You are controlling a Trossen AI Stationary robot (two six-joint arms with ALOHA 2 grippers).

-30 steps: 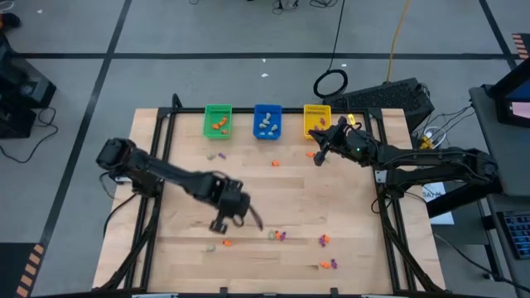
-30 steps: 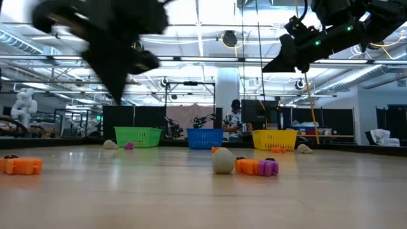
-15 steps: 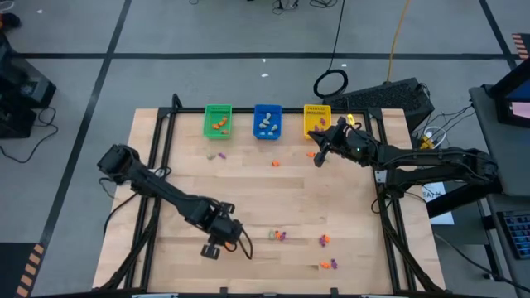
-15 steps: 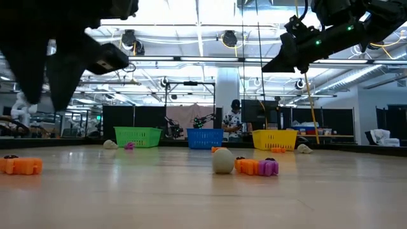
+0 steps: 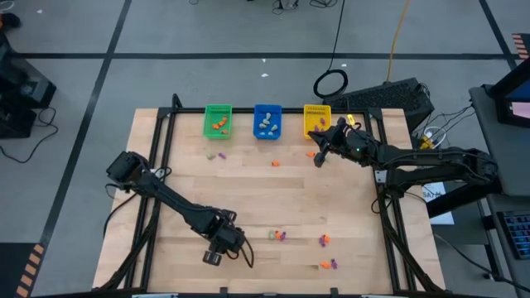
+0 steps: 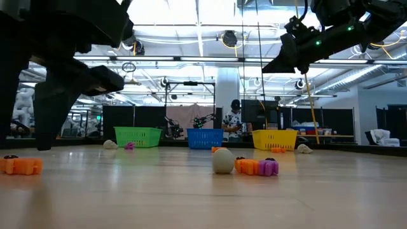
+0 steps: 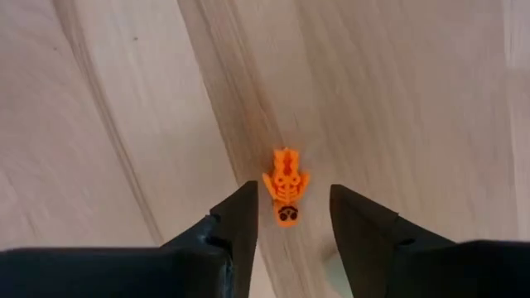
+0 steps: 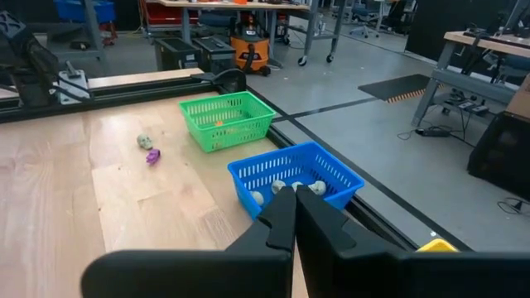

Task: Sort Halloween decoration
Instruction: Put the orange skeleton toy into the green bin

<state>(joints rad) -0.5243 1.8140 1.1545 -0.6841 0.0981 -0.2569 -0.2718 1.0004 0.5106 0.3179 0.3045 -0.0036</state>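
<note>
Orange trinket point(image 7: 285, 189) on pale wood table point(image 7: 397, 99); green point(image 8: 225, 121), blue point(image 8: 295, 176), seemingly yellow bins point(image 5: 316, 119).

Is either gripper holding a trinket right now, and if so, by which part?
Nothing is held. The left gripper is open, its fingers either side of an orange trinket on the table, not touching it. The right gripper is shut and empty.

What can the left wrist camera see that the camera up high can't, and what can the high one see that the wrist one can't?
Only the left wrist view shows the tiny orange skeleton-shaped trinket close up, lying on the wood between the left gripper's open fingers, untouched. Only the high view shows the green plastic bin, blue plastic bin, yellow plastic bin, the scattered trinkets and the right gripper near the yellow bin. Both show the wooden table and the left gripper.
</note>
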